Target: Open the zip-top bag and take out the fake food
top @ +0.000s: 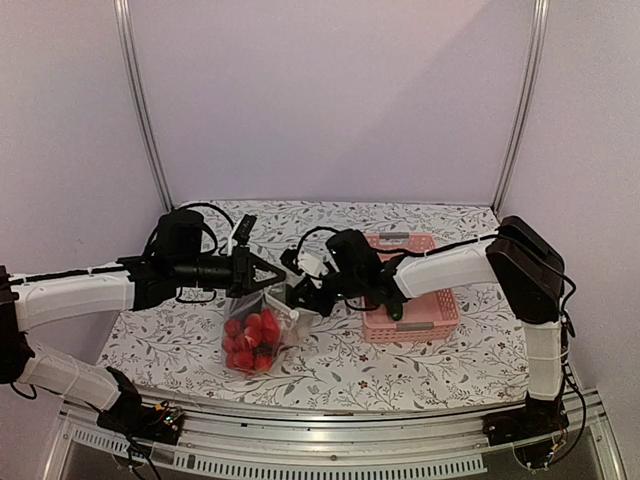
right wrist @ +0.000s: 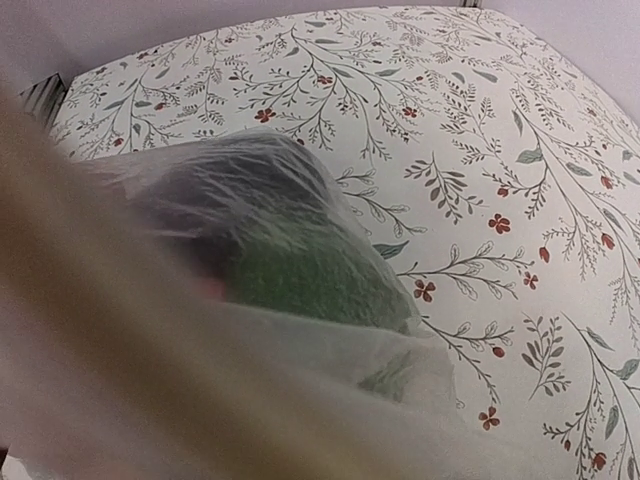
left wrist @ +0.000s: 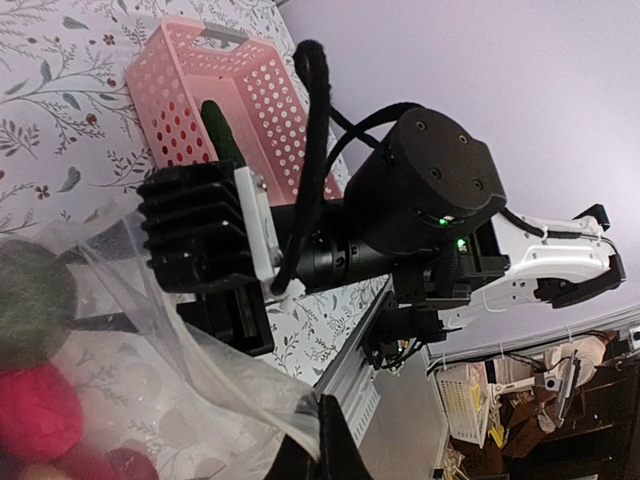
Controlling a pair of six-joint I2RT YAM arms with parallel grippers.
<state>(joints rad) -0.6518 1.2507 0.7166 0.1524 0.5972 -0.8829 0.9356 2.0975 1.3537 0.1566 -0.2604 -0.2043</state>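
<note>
The transparent crinkly zip-top plastic bag point(top: 258, 338) sits on the floral-patterned desk point(top: 420, 370), toward 7 o'clock from the desk's middle, with its top edge lifted. Glossy red plastic fruit pieces point(top: 250, 345) show through it. The right wrist view is veiled by the plastic and shows a green rounded piece point(right wrist: 300, 280) inside as well. The left fingers point(top: 266, 274) are pressed together, pinching the bag's upper edge at its 12 o'clock. The right fingers point(top: 300, 296) are at the bag's top corner, at its 2 o'clock, against the plastic; they are partly spread, not pinching. The pink slotted plastic basket point(top: 440, 312) stands at 2 o'clock from the bag, apart from it. A green plastic cucumber point(left wrist: 222, 140) is inside it.
</note>
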